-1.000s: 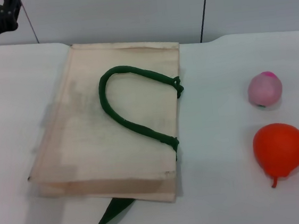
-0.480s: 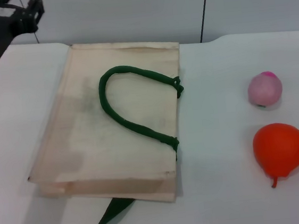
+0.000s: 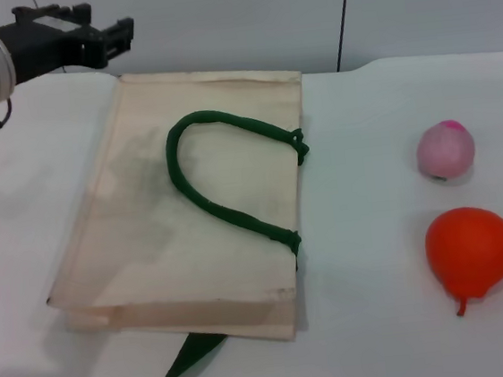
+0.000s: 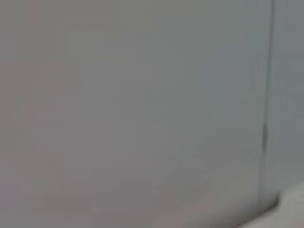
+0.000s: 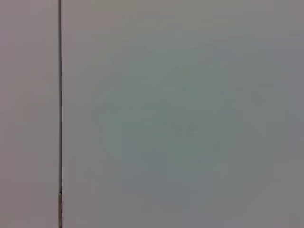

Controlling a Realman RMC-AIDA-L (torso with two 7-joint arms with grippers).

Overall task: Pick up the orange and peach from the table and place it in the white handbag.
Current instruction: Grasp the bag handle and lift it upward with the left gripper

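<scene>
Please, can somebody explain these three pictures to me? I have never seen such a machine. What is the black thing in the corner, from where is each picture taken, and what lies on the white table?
The machine is a robot with two arms. The wide picture comes from a camera on its head, looking down at the table. The black thing at the far left is the left gripper, the robot's "hand", up above the far corner of the white handbag; it holds nothing. The bag lies flat with green handles. To its right lie the peach and, nearer the camera, the orange, both untouched. The two grey pictures come from cameras on the wrists and show only a wall. The right gripper is not visible.
</scene>
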